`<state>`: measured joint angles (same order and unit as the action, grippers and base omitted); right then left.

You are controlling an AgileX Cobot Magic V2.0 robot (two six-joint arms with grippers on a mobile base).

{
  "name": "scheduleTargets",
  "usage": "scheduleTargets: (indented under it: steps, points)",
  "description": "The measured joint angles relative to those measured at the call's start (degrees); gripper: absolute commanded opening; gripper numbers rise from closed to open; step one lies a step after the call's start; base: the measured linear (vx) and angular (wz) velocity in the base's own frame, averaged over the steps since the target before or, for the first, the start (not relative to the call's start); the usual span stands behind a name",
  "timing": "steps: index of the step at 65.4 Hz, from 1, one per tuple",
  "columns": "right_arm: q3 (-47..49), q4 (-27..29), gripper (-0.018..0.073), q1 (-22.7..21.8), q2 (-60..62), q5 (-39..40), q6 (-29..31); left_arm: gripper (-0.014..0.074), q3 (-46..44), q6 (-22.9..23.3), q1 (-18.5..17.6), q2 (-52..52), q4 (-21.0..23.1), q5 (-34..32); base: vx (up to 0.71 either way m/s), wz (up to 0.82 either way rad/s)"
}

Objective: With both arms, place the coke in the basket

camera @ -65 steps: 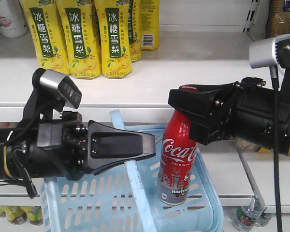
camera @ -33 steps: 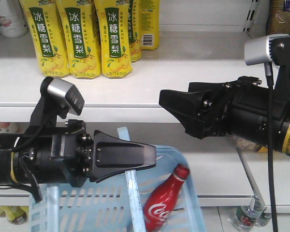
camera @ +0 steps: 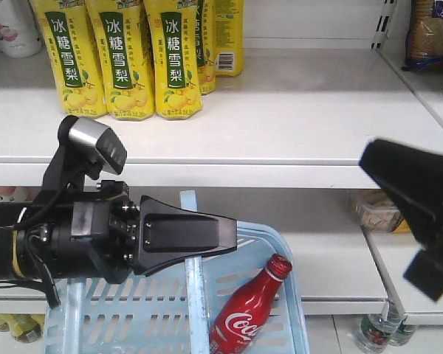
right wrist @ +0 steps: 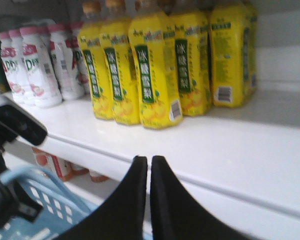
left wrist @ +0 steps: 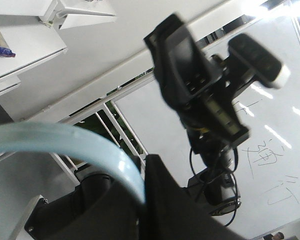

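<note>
Close front view onto shelf (camera: 280, 133), shared with right wrist; left wrist seemingly sideways.

The front view is bright and evenly lit from above. The white shelf (camera: 280, 133) nearly washes out and throws a soft shadow on the wall beneath it. My right gripper (camera: 421, 214), at the right edge, is smeared with blur, while the coke (camera: 244, 321) carries crisp glints. In my left wrist view, glare burns out the upper right, and the basket (left wrist: 65, 140) handle is a soft, unfocused arc. My right wrist view is hazy throughout, with my fingers (right wrist: 135, 200) as dark silhouettes.
</note>
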<state>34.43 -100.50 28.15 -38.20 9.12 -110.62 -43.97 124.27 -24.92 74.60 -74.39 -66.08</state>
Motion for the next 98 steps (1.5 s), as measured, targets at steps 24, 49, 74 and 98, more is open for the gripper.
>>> scheduleTargets:
  steps: [24,49,74,98]
  points:
    - [-25.5,1.3,-0.0006,0.0,16.5,-17.8,0.8,-0.0006,0.0,0.0,0.0,0.0,0.0,0.0,0.00,0.00]
    - [-27.3,1.4,-0.0006,0.0,17.6,-18.0,0.8,-0.0006,0.0,0.0,0.0,0.0,0.0,0.0,0.00,0.00]
    - [-27.3,1.4,-0.0006,0.0,17.6,-18.0,0.8,-0.0006,0.0,0.0,0.0,0.0,0.0,0.0,0.00,0.00]
    - [-27.3,1.4,-0.0006,0.0,17.6,-18.0,0.8,-0.0006,1.7,-14.7,-0.1,-0.9,1.1,4.3,0.00,0.00]
